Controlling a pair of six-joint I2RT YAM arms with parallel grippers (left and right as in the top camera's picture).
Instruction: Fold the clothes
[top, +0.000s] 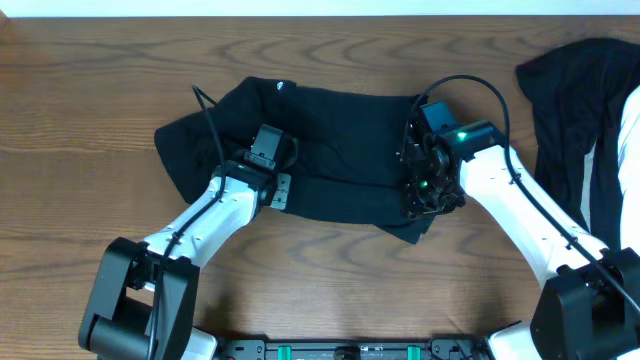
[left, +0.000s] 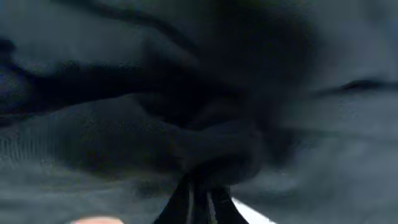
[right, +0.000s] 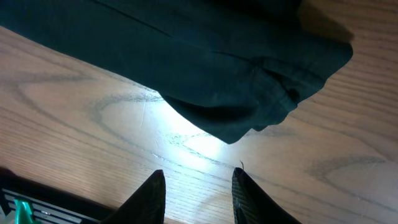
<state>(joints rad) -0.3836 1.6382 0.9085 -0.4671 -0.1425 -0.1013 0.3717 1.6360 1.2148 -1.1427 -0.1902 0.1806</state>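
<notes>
The only marking is a tiny round white logo (top: 281, 86) on the clothes (top: 340, 140), at their edge nearest the desk's far side. It is too small to read, and no lettering can be made out beside it.

The clothes are soft, matte black fabric, lying spread and rumpled across the middle of the wooden desk (top: 100, 80), wider than they are deep. A long crease runs across them, and a loose corner droops toward the desk's near edge. In the right wrist view that corner shows a stitched hem and small puckers, lying flat on the wood.

The left gripper (top: 265, 150) stands over the half of the clothes toward the desk's left end. In its wrist view the fingers (left: 186, 199) are pressed together, with a bunch of the black fabric gathered between them.

The right gripper (right: 198, 186) is over the end of the clothes toward the desk's right, its fingers apart with only bare wood between them, just short of the drooping corner.

At the desk's far right corner lies another dark cloth (top: 565, 90) with something white (top: 612, 170) beside it.
</notes>
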